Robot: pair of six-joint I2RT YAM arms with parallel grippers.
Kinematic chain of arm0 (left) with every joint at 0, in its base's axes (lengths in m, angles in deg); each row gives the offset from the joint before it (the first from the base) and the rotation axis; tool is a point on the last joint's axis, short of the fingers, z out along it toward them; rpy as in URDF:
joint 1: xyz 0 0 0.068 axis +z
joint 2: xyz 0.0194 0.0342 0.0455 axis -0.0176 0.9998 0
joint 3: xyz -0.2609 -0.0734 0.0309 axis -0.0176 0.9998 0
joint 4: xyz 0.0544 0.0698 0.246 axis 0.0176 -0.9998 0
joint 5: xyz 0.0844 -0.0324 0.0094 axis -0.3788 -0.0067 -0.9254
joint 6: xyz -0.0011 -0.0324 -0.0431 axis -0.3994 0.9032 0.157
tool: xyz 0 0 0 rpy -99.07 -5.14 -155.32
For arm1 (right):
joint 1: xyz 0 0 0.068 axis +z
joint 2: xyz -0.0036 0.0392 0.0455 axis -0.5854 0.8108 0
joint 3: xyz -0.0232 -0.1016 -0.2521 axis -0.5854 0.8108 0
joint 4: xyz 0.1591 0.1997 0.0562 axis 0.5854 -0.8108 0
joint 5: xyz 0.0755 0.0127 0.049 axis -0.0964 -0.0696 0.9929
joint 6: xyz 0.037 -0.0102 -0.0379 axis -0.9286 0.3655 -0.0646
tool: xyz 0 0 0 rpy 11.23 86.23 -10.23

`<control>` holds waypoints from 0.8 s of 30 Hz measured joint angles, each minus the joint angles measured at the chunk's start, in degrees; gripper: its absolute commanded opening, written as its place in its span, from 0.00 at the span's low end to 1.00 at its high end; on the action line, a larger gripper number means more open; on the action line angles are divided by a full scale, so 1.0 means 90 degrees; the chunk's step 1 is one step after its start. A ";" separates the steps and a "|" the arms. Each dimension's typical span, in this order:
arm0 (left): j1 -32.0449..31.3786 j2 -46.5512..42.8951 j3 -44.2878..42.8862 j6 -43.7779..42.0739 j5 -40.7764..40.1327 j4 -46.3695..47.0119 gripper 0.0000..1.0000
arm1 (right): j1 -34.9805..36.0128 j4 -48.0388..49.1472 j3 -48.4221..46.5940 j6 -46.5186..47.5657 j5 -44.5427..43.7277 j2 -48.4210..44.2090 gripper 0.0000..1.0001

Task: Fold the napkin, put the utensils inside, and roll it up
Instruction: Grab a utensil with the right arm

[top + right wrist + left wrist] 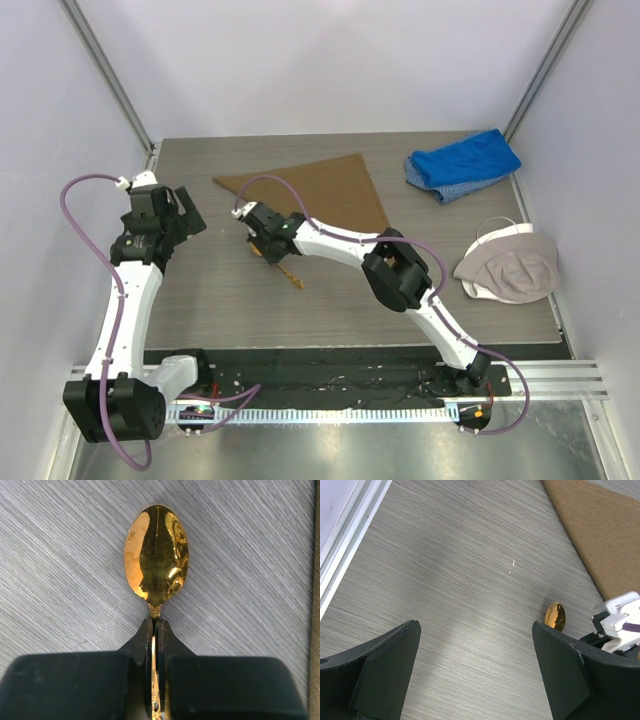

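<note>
Right claw (155, 626): pinching the spoon (156, 555), jaws pressed together on the thin handle just behind the bowl. Bowl sticking out ahead of the fingertips over bare table (230, 300). Rest of the handle running back between the pads, ornate part just showing at the bottom of the right wrist view. Not telling from any view whether the bowl is resting on the wood or lifted off it.

Spoon sitting near the middle of the table, just beside the near edge of the napkin (320, 190) and not touching it.

Napkin lying flat as a triangle toward the far middle of the table, one long edge slanting down to the right.

Left claw (185, 215): hanging over the left side of the table, jaws spread wide, holding nothing. Pointing toward the spoon, well apart from it.

Blue cloth (465, 162) lying bunched at the far right corner. Beige-and-white cap (510, 265) sitting at the right edge, nearer than the cloth.
</note>
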State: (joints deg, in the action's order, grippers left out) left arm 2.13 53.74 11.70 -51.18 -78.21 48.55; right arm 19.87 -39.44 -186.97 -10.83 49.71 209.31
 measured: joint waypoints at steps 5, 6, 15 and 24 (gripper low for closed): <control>0.0000 0.0000 0.0012 -0.0005 0.0000 0.0000 1.00 | -0.0175 0.0002 0.0000 0.0199 0.0466 0.0000 0.01; 0.0000 0.0000 0.0015 -0.0005 0.0000 0.0000 1.00 | -0.0216 0.0005 0.0000 0.0291 0.0556 -0.0005 0.01; 0.0000 0.0000 0.0027 -0.0007 -0.0027 0.0000 1.00 | -0.0782 -0.0068 0.0367 0.1302 0.0811 -0.0415 0.01; 0.0000 0.0000 0.0029 -0.0010 -0.0029 0.0002 1.00 | -0.1882 0.0039 -0.0177 0.2006 0.1370 -0.0627 0.01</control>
State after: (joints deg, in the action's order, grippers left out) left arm 2.13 53.74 11.96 -51.26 -78.47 48.57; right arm 2.93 -39.09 -188.56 7.22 62.03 203.67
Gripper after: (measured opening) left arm 0.996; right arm 0.038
